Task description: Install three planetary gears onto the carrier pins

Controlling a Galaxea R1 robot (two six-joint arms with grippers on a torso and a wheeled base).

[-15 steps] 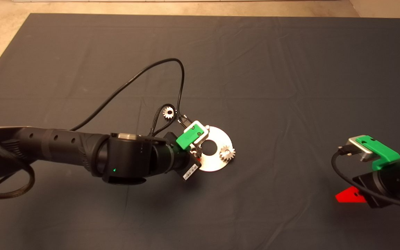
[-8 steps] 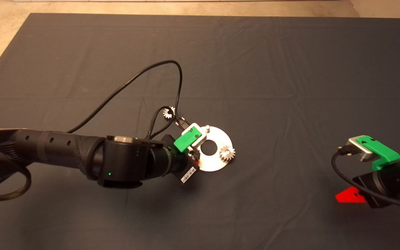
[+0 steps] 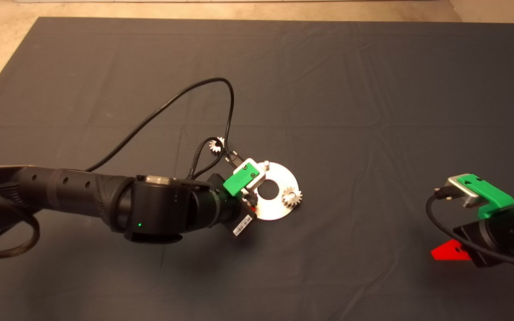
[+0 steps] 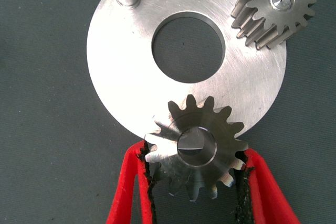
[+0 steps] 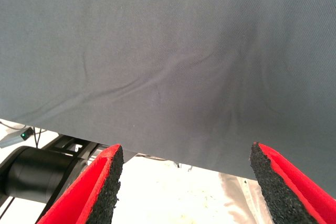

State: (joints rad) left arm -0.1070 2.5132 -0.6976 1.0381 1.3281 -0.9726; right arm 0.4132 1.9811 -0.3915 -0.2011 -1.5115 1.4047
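From above, my left gripper (image 3: 251, 200) sits over the disc (image 3: 283, 178); one gear (image 3: 292, 196) is mounted, another (image 3: 215, 145) lies on the mat (image 3: 373, 111). At my left wrist, fingers (image 4: 134, 182) pinch the second gear (image 4: 198, 148) tilted near its pin, seemingly unseated; I should level it and line it up first. Right gripper (image 5: 184, 182) waits, spread wide.

L arm reaches in from 9 o'clock edge to mid-frame, wrist angled toward 2 o'clock. L gripper (image 4: 195, 169) closed, red fingers (image 4: 131, 192) w/ black pads pinching a planetary gear (image 4: 197, 148) from both sides. R arm parked at 4 o'clock edge, only wrist and R gripper (image 5: 184, 182) showing; its fingers (image 5: 92, 192) spread wide, nothing between them.
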